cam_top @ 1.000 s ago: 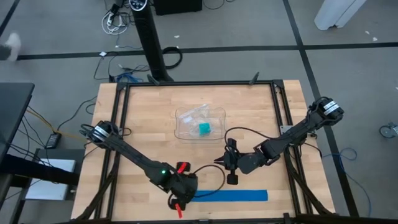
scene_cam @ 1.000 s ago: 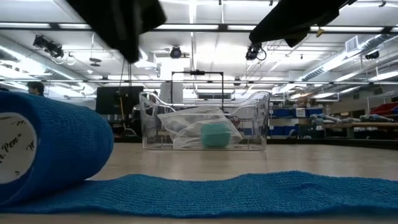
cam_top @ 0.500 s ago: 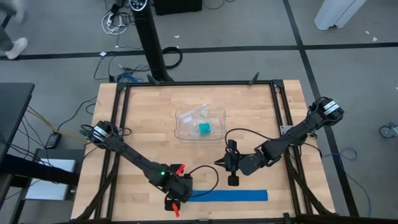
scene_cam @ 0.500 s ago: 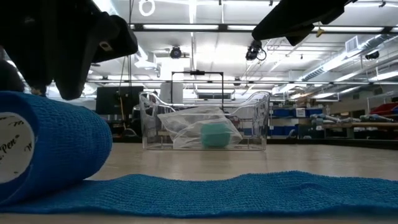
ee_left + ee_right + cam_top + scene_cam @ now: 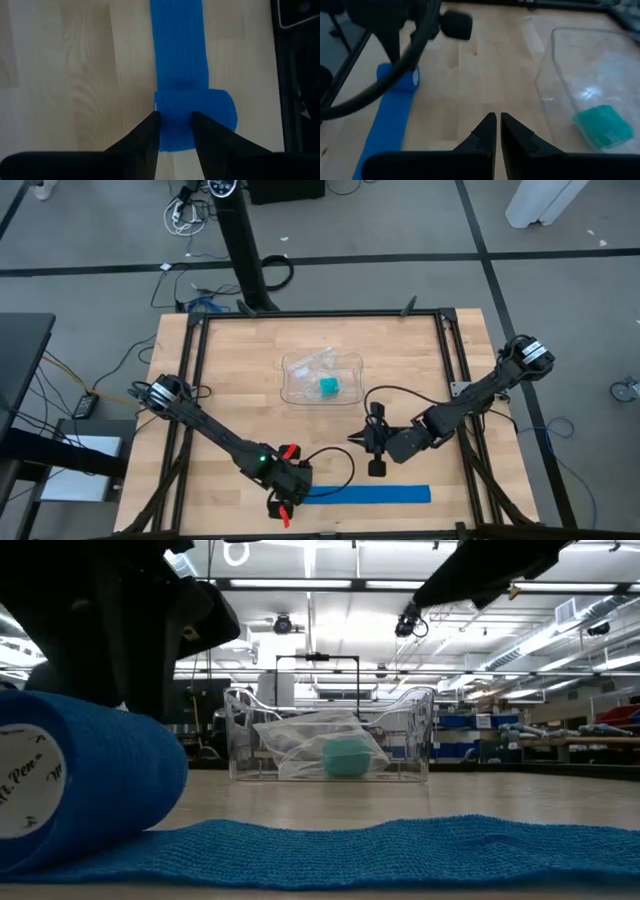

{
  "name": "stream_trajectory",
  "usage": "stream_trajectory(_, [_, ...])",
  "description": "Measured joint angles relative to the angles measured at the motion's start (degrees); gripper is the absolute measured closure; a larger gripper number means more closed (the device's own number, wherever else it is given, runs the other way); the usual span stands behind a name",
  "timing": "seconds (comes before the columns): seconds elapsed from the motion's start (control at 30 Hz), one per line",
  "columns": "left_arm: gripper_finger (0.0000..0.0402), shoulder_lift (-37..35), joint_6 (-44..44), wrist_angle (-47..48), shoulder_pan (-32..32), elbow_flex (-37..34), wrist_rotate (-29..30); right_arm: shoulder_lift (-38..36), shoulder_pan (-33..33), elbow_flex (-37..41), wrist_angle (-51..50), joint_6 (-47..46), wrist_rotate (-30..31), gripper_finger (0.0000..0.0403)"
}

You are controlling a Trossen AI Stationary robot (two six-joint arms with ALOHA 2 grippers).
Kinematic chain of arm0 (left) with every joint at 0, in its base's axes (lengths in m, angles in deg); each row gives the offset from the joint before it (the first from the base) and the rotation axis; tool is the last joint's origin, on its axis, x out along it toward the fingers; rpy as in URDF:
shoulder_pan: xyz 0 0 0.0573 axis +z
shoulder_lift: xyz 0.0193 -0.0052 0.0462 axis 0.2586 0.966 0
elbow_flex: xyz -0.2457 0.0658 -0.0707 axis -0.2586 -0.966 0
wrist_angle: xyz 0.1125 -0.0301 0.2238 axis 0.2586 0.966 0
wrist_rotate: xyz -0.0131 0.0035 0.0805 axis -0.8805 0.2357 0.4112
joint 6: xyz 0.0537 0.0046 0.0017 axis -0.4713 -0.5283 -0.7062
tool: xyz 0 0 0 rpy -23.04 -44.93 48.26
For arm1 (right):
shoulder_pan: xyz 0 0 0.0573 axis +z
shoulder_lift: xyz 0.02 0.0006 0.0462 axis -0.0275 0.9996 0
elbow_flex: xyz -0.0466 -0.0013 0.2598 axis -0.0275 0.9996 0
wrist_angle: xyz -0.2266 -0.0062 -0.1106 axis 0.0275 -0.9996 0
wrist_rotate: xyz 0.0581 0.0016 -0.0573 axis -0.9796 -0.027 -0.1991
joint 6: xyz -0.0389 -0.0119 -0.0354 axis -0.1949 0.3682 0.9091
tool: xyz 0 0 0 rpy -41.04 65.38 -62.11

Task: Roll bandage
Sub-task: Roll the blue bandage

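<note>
bandage [image 5: 365, 495]: near table [image 5: 240, 380] edge, part-rolled | left gripper [image 5: 174, 131]: fingers apart, straddling roll | right gripper [image 5: 496, 131]: fingers together, hovering aside | step: rolling; next: advance roll along flat strip

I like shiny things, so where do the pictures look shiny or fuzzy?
In the low view, long ceiling lights glow bright, and the clear tray glints; the blue bandage roll up close looks fuzzy. In the right wrist view, the tray and the teal block look soft and hazy. In the left wrist view, the bandage weave shows only faintly.
</note>
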Motion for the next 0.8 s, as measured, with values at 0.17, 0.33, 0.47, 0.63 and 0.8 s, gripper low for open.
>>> stream_trajectory(0.17, [0.028,-0.04,-0.13,-2.74,0.03,-1.03,0.48,-3.07,0.67,0.0,-1.49,-0.41,1.3,0.038])
stream_trajectory(0.33, [0.028,1.49,-1.72,-5.83,0.37,-1.02,0.91,-4.99,1.67,0.0,-1.94,-0.07,2.61,0.038])
stream_trajectory(0.47, [0.028,3.58,-3.87,-9.54,0.69,-0.86,1.4,-6.06,3.52,-0.01,-2.75,-0.08,6.28,0.038])
stream_trajectory(0.63, [0.028,5.62,-5.8,-14.67,2.24,-0.92,0.19,-7.3,6.41,-0.02,-3.36,-0.11,9.53,0.038])
stream_trajectory(0.8, [0.028,6.25,-7.1,-18.24,4.14,-1.14,-1.16,-8.49,8.2,-0.02,-4.0,-0.29,12.88,0.038])
